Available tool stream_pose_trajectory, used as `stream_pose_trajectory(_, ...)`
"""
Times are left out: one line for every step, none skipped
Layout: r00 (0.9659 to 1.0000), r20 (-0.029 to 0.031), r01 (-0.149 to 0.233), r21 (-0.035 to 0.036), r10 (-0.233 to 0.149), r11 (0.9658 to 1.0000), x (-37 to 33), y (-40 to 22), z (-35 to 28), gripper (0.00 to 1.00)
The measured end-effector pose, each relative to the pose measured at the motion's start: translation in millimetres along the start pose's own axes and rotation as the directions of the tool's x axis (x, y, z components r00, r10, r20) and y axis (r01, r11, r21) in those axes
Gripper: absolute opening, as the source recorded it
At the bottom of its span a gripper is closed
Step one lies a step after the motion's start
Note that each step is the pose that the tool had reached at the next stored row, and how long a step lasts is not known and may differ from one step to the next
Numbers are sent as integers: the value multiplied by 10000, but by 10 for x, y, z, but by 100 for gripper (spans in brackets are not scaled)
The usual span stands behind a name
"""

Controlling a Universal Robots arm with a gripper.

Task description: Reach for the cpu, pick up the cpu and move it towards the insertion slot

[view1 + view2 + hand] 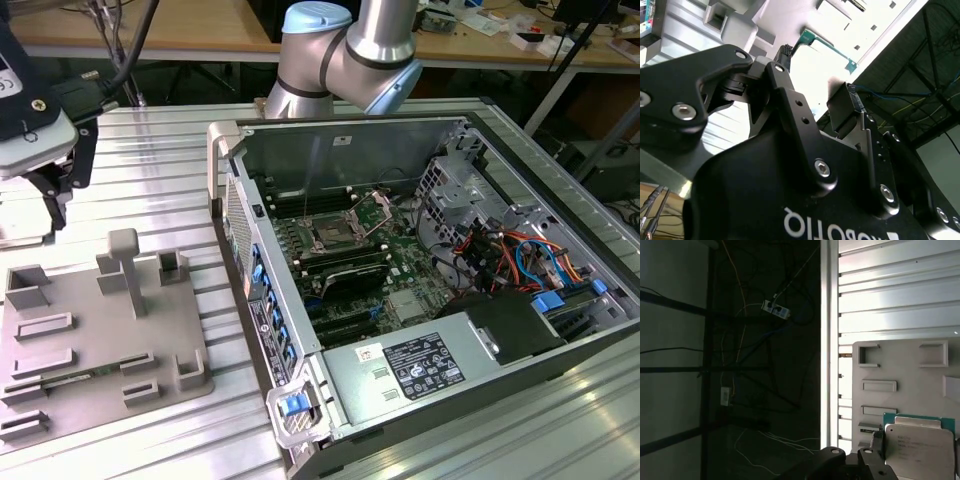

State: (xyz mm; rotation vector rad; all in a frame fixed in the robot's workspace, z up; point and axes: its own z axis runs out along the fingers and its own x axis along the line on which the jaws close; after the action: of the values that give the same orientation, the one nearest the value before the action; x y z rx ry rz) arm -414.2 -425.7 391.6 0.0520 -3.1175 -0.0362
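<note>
One gripper [60,185] hangs at the exterior view's far left, above the far end of the grey tray [100,330]. Second wrist view: jaws partly closed, the cpu between them. First wrist view: the cpu [917,452] is held up off the tray, silver face up, green edge showing, in the gripper. Further right, in the open PC case [340,150]: the insertion slot [330,236], well apart from the gripper.

The first wrist view's edge cuts off the cpu [918,450], hiding two of its corners.
</note>
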Motion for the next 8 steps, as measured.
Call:
stream_pose_trajectory(10000,0,-1,0,1,10000,-9,0,0,55)
stream_pose_trajectory(10000,0,-2,0,2,10000,-14,0,0,55)
stream_pose_trajectory(10000,-1,-1,1,1,10000,-18,0,-1,55)
stream_pose_trajectory(10000,0,-2,0,2,10000,-20,0,-1,55)
stream_pose_trajectory(10000,0,0,1,0,10000,-26,-1,-1,55)
stream_pose_trajectory(10000,-1,0,1,0,10000,-34,-1,-1,55)
stream_pose_trajectory(10000,0,0,1,0,10000,-46,-1,-1,55)
stream_pose_trajectory(10000,1,0,0,0,10000,-58,-2,-1,55)
